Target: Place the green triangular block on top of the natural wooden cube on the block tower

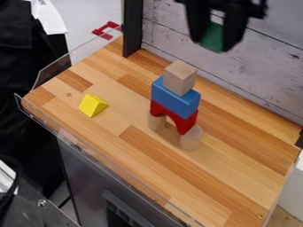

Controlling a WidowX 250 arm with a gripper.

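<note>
Before the plank wall [266, 71], near the block tower [175, 99], gripper [216, 44] clamped around a green block [211, 38].

No legible text, label, brand, number or sign is present on any surface.

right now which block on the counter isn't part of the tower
The yellow wedge: it lies alone on the wooden counter, apart from the tower.

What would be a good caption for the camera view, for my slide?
A black gripper holds a green block; a block tower and a yellow wedge stand on the wooden counter.
</note>
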